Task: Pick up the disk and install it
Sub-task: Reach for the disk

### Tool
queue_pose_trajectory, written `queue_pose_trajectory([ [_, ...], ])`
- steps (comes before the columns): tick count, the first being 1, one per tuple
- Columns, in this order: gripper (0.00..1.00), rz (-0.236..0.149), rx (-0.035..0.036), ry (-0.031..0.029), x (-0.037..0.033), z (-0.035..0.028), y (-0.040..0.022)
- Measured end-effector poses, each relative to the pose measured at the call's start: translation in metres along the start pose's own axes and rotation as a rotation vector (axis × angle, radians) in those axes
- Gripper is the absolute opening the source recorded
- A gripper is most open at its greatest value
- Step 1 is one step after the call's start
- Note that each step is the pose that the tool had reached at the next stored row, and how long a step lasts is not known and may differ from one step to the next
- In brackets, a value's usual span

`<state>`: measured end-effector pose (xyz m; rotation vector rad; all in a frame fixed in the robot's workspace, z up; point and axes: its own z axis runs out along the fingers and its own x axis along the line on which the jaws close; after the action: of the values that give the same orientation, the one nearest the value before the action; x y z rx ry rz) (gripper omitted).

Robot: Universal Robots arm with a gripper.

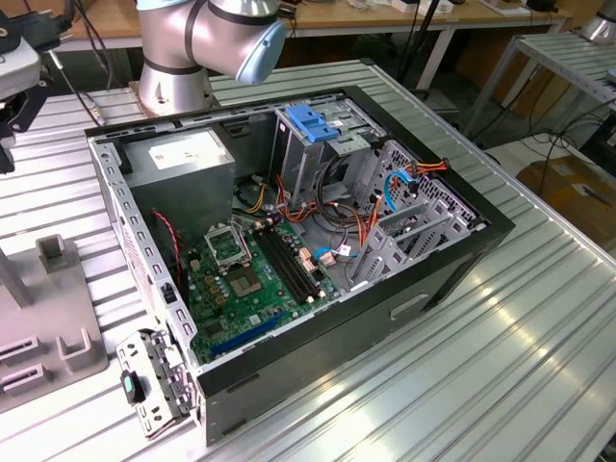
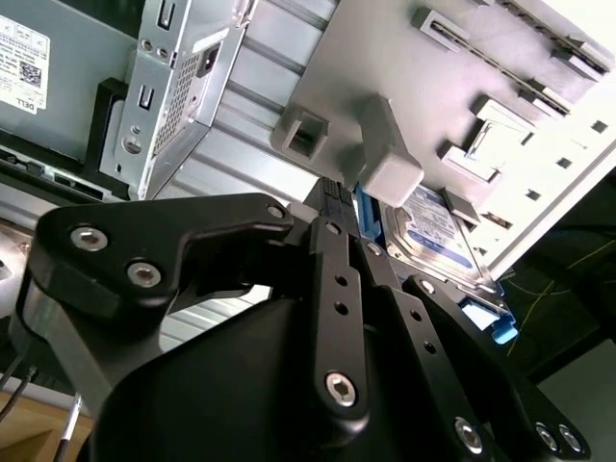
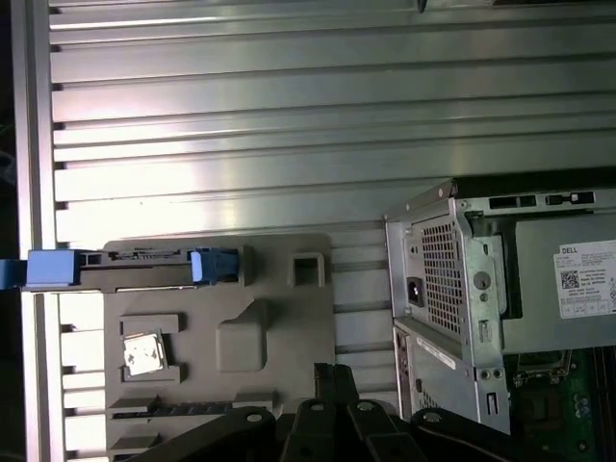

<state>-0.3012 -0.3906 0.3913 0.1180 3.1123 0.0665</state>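
Second wrist view is showing the black gripper (image 2: 337, 202) from close behind. Its two tips are sitting together and are holding nothing. Just past the tips the disk (image 2: 433, 226) is standing on its edge in a slot of a grey holder (image 2: 385, 58). The disk's label is facing out, and its bright blue rails are running along its sides. The gripper is pointing toward the disk's near blue rail but is not touching it.

First wrist view is looking down on the same grey holder (image 3: 279, 318), which is lying on the ribbed metal table (image 3: 192, 115). The disk (image 3: 135, 262) is showing as a thin dark strip with a blue end on each side, standing along one edge of the holder. The gripper (image 3: 335, 373) is hanging over the right edge of the holder, with a grey block between it and the disk.

Exterior view is showing the open computer case (image 1: 452, 260) lying on the table (image 1: 500, 366), beside the holder (image 1: 58, 327). Inside the case a green board (image 1: 250, 279) is lying flat, a big grey box with a white label (image 1: 183, 159) is sitting at the back, and a small blue latch (image 1: 313, 120) is sitting on top of the metal bays. The disk is outside the case, in the holder.
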Motion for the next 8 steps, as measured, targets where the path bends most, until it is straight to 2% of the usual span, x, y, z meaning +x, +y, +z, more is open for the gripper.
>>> queue_pose_trajectory([
  [8,0.11,0.000,0.0001,0.0001,0.0184,-0.0004,-0.0002],
])
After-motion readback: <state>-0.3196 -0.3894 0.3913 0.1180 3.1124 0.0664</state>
